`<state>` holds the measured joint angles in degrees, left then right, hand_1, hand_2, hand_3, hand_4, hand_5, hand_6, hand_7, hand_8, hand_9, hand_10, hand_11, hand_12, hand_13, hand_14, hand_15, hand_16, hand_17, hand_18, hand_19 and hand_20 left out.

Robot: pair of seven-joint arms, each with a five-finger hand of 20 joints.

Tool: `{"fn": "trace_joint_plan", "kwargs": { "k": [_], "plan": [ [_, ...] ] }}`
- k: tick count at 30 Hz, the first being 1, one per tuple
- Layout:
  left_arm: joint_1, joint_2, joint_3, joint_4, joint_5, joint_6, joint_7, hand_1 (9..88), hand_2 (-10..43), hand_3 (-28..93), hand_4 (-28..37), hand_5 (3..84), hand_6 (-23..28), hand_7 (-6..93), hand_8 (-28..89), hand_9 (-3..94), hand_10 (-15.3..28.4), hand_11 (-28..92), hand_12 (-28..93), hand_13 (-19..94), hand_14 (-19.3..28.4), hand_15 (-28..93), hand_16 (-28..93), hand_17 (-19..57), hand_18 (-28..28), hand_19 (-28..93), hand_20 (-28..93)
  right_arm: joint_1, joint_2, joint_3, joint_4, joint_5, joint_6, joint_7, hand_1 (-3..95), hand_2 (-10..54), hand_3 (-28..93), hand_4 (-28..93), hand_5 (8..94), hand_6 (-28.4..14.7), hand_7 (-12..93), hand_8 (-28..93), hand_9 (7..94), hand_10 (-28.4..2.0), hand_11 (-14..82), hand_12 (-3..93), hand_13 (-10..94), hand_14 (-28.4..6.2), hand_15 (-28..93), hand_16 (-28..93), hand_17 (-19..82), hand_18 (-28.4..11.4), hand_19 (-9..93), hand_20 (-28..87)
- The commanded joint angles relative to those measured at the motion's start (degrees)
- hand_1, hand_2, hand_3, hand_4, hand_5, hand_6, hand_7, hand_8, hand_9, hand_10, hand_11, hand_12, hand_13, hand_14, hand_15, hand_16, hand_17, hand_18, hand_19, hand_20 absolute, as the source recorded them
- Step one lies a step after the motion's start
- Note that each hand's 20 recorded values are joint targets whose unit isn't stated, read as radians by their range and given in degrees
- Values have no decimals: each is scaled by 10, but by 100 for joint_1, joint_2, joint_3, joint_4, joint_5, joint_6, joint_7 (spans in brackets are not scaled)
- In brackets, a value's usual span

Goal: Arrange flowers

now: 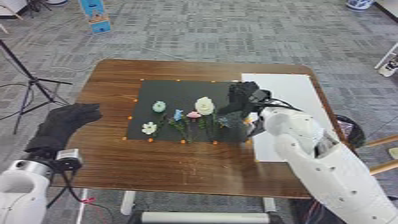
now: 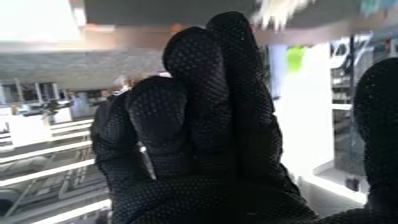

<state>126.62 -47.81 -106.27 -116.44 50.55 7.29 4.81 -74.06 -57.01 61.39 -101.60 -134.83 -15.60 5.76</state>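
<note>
Two white flowers [image 1: 204, 106], pink flower [image 1: 194, 114], blue flower [image 1: 179, 115], pale-green flower [image 1: 159, 106] | on black mat [image 1: 191, 88], tabletop [image 1: 178, 170] | right hand [image 1: 241, 95]: at mat's right side, fingers [image 2: 200, 75] partly bent, thumb apart | left hand [image 1: 69, 120]: near tabletop's left edge, open or closed, cannot tell

I can see cut-looking flowers laid out in a loose cluster on the black mat [image 1: 180, 89] that covers part of the bench [image 1: 111, 95]. From my left, I make out a pale teal bloom [image 1: 159, 106] with a small white open one [image 1: 149, 128] nearer me. Then come a light blue flower [image 1: 179, 115], a pink one [image 1: 194, 115] and a large, full white bloom [image 1: 204, 105] just beyond the pink. Green stems trail toward me; I can't trace each one.
</note>
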Motion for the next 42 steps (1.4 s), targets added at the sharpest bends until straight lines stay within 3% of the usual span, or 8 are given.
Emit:
{"fn": "trace_joint_plan", "kwargs": {
  "k": [1,7,12,18,24,32,37,42],
  "plan": [
    [157,-72,-373,-74,19,158,346,244,33,705,-252,536,35,180,-69,523,130,251,175,402,159,160,10,83,82,27,182,-633,-7,1909,-663,3085,-1439,35,242,1,655,-151,687,-15,249,-75,710,-163,240,266,569,-181,493,351,204,-241,593,576],
    [307,-192,-551,-231,15,532,641,277,-3,698,-215,534,34,180,-66,516,135,240,173,341,134,95,1,87,52,19,172,-1467,-617,3133,-960,5015,-1234,89,234,-6,677,-158,555,-33,211,-85,561,-176,129,220,464,-185,269,282,169,-200,392,389],
    [298,-195,-425,-293,176,792,777,269,6,698,-216,539,29,183,-67,517,136,237,172,339,132,94,1,85,44,19,170,-2028,-1240,3518,-1217,5447,-233,-131,175,31,657,-149,512,-41,169,-71,503,-182,85,217,402,-190,145,322,134,-196,311,329],
    [338,-298,-306,-400,297,1039,1006,256,37,715,-247,547,28,185,-71,532,137,234,170,350,125,97,-3,83,32,15,158,-2435,-2156,3848,-1076,7270,-183,-420,99,93,620,-154,445,-61,91,-65,443,-185,47,190,322,-183,61,300,126,-174,175,263],
    [400,-448,-240,-489,328,1055,1078,256,43,719,-253,545,29,180,-73,534,138,226,164,348,120,96,-10,84,29,17,151,-3107,-2782,3723,-1241,6994,533,-1606,43,93,652,-164,334,-48,63,-73,356,-151,25,127,220,-136,-1,207,84,-139,86,206],
    [489,-723,-180,-587,531,758,1012,261,42,725,-246,549,27,192,-73,546,134,236,170,452,165,158,7,139,98,46,230,-3892,-3099,3878,-1350,6360,799,-2520,49,62,730,-172,406,-28,111,-90,404,-143,43,123,261,-116,41,160,134,-123,46,212],
    [598,-742,-45,-575,320,1169,1068,242,264,657,-280,557,26,182,-76,550,137,229,163,408,142,123,-2,137,72,29,229,-4338,-3011,3907,-1393,6603,1033,-2449,55,57,738,-176,421,-23,125,-94,413,-143,45,125,269,-115,57,150,141,-122,37,222],
    [629,-646,-198,-433,163,1492,1194,318,306,501,-283,558,31,173,-73,560,142,220,162,405,140,121,-9,135,67,32,216,-4486,-3239,4062,-1397,6485,951,-2357,17,90,715,-192,433,-27,119,-95,426,-145,47,125,273,-116,64,141,144,-123,34,226]
  ]
}}
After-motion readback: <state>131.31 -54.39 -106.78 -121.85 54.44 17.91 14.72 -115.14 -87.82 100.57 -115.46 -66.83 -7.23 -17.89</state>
